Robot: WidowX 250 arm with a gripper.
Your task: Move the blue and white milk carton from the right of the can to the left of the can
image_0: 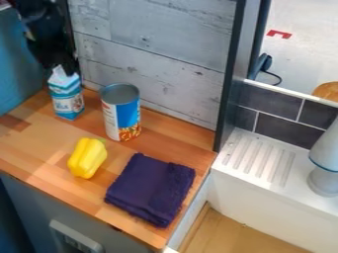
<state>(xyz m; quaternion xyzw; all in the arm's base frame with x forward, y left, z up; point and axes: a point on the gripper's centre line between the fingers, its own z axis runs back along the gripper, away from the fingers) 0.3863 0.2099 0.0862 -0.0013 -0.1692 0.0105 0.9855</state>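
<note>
At the upper left, the black gripper [58, 55] hangs at the back of the wooden counter, close to the top of a blue and white carton [66, 97]. Whether it touches the carton cannot be made out. Right of the carton stands a tall can [121, 112] with a blue, white and orange label. A yellow pepper [87, 157] lies nearer the front, and a folded dark purple cloth [150, 189] rests to its right.
A grey plank wall [153, 54] rises behind the wooden counter [34, 143], with a dark upright post [229, 89] at its right end. Beyond are a white ridged drainboard [259, 157], a grey-white lamp-like object [324, 163] and a sink-like recess with a tan bottom [228, 232].
</note>
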